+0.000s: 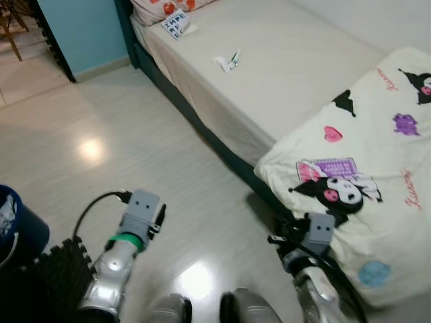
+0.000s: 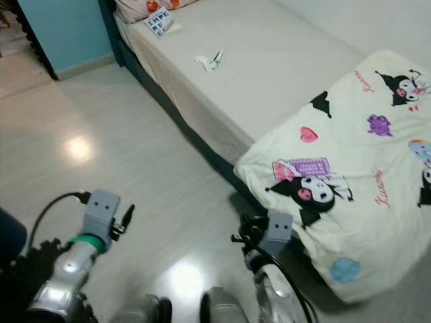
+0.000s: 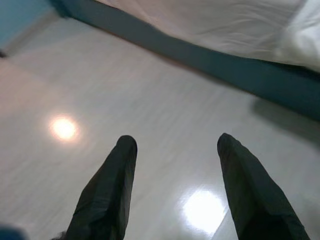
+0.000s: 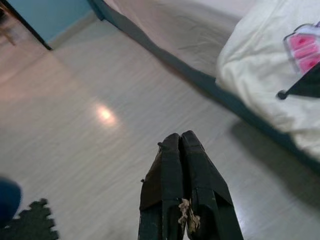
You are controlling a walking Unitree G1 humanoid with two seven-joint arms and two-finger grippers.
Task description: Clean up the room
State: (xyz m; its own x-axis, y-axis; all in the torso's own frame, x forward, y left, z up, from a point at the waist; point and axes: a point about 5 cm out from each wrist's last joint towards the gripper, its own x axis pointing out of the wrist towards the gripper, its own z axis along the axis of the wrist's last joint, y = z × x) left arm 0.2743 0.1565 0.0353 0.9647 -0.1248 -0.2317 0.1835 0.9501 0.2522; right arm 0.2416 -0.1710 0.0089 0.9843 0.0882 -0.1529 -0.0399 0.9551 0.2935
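A small white wrapper with a green-and-white tube (image 1: 227, 62) lies on the beige bed sheet (image 1: 283, 74), far ahead of both arms. A white card with black letters (image 1: 176, 23) rests near the pillow (image 1: 168, 7) at the bed's head. My left arm (image 1: 138, 222) is held low over the pale floor. Its gripper (image 3: 176, 141) is open, with bare floor between the fingers. My right arm (image 1: 313, 239) is low beside the bed's edge. Its gripper (image 4: 180, 135) is shut with nothing in it.
A cream blanket with cartoon prints (image 1: 363, 175) hangs over the bed's near corner at my right. A blue bin (image 1: 17, 232) stands at the far left beside a black foam mat (image 1: 57, 276). The dark bed frame (image 1: 202, 128) runs along the floor. A turquoise wall (image 1: 81, 30) stands at the back left.
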